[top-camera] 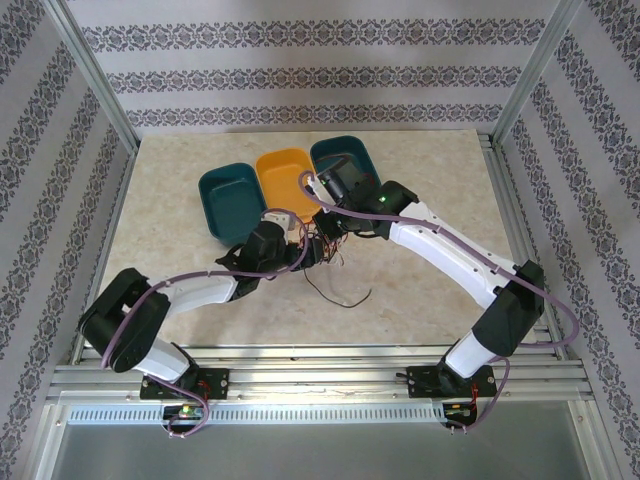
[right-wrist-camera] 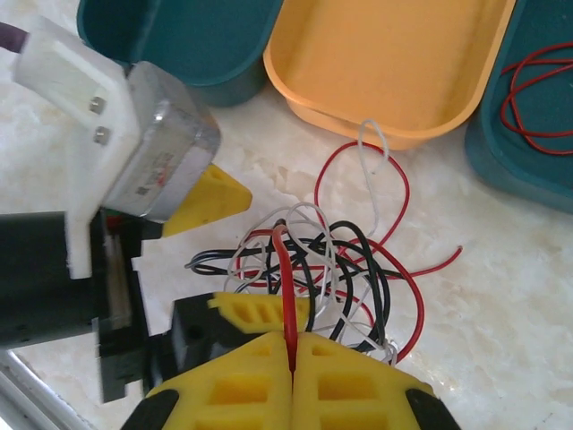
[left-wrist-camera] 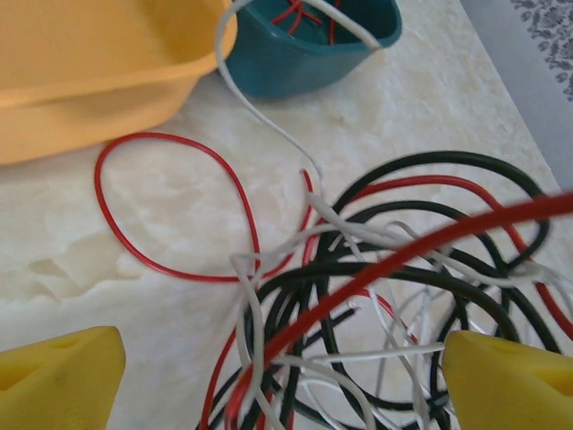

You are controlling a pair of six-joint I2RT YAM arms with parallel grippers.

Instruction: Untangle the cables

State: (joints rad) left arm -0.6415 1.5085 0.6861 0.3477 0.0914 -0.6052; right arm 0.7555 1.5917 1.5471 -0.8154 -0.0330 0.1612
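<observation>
Got a clump of thin red, black and white cables point(left-wrist-camera: 376, 296) on the pale marble desk point(left-wrist-camera: 134, 296), just in front of the orange plastic tray point(left-wrist-camera: 81, 72). Looks feather-light, floppy and springy, so probably best to grab one loose strand at the edge, not the knot. Got the left fingers point(left-wrist-camera: 501, 376) spread wide either side of the clump, gripping nothing. Got the right fingers point(right-wrist-camera: 340, 385) clamped shut on one red strand point(right-wrist-camera: 285, 269) rising out of the pile.

The cables point(left-wrist-camera: 394, 260) have smooth, glossy plastic sheathing, and the table point(left-wrist-camera: 430, 107) has a polished, marble-patterned sheen. At upper left of the left wrist view, the orange tray point(left-wrist-camera: 89, 72) is smooth satin plastic. The yellow fingers point(left-wrist-camera: 54, 381) look matt.
</observation>
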